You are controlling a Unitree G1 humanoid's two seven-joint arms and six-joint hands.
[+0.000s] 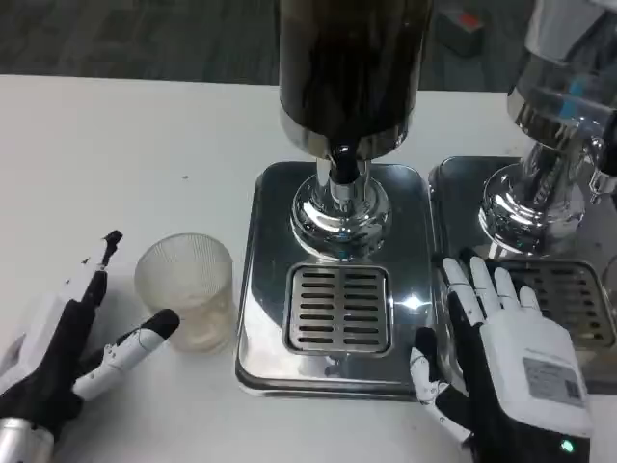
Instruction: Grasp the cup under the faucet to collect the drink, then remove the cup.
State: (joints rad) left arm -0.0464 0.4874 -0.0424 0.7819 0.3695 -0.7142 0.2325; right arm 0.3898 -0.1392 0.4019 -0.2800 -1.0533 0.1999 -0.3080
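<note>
The cup [186, 289] stands lower left on the table [116, 154], beside the drip grate [338, 309], not yet under the faucet [343, 169]. The left hand [67, 352] flanks it, fingers apart; the right hand [506, 362] rests spread, holding nothing.

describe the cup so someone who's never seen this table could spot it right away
Start at the dark-tanked drink dispenser in the middle of the white table and its shiny metal base with a slotted drip grate. Look just off the base's left edge: the cup stands upright on the bare table, by the left hand. It is the only clear, ribbed plastic thing among chrome.
</note>
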